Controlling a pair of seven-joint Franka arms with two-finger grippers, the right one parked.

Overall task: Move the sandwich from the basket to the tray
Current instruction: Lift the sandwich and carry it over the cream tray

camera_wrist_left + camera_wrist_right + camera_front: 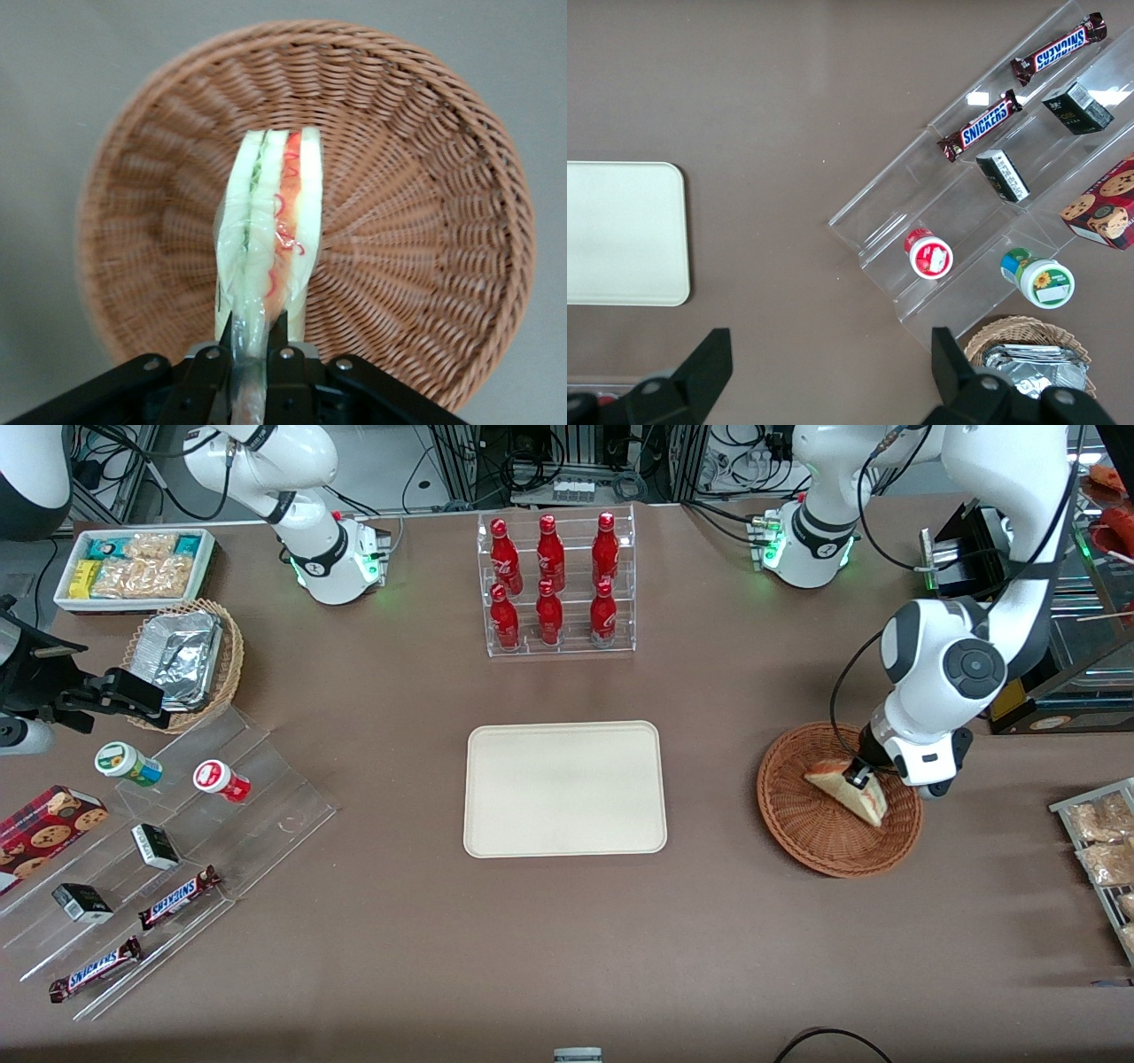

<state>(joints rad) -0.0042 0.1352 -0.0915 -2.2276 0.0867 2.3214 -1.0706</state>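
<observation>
Where the hand (pixel 252 350) pinches the sandwich (pixel 270 239), its corner is hidden.

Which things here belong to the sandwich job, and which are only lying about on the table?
For the job:
sandwich, pinched by the end effector over the basket
basket
tray, bare

Lying about:
rack of red bottles
Snickers bars
foil containers
cookie box

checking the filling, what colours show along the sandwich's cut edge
Red-orange and green between pale white bread, clearest in the left wrist view, where the gripper pinches the sandwich over the basket.
</observation>
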